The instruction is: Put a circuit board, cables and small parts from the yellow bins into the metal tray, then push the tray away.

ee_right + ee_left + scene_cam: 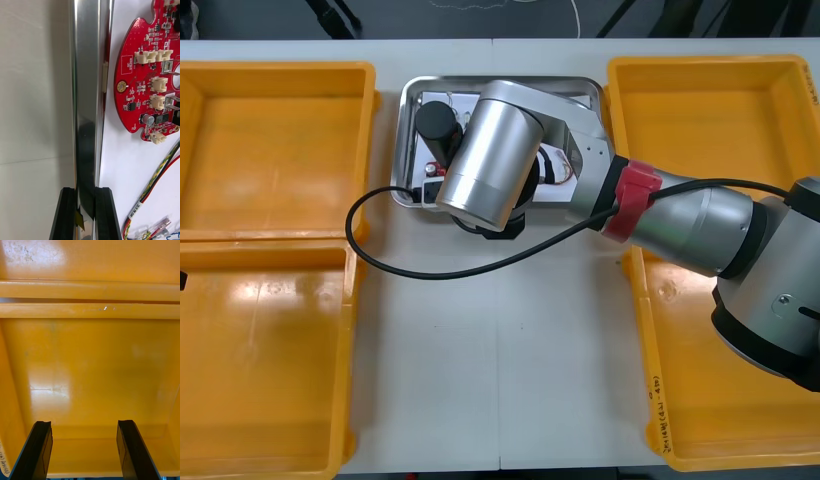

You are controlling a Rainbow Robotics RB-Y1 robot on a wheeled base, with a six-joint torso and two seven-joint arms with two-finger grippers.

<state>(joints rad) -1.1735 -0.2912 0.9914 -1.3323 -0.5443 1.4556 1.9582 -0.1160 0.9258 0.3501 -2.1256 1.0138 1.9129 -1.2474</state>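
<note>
Nearest of all, the right arm (485, 150) reached over the metal tray (405, 130) at the middle of the desk (500, 380). Left of the tray sat two yellow bins (275, 140). The left hand (84, 427) hung over one bin's floor, its fingers standing well apart. At the tray's near rim the right hand (85, 193) was clamped on the wall, one finger outside and one inside. On the tray's white floor lay a red circuit board (146, 75) and a red and yellow cable (157, 172). Right of the tray stood two more yellow bins (710, 120).

Front cam overhead; R wrist close, shares tray (406, 140).
</note>
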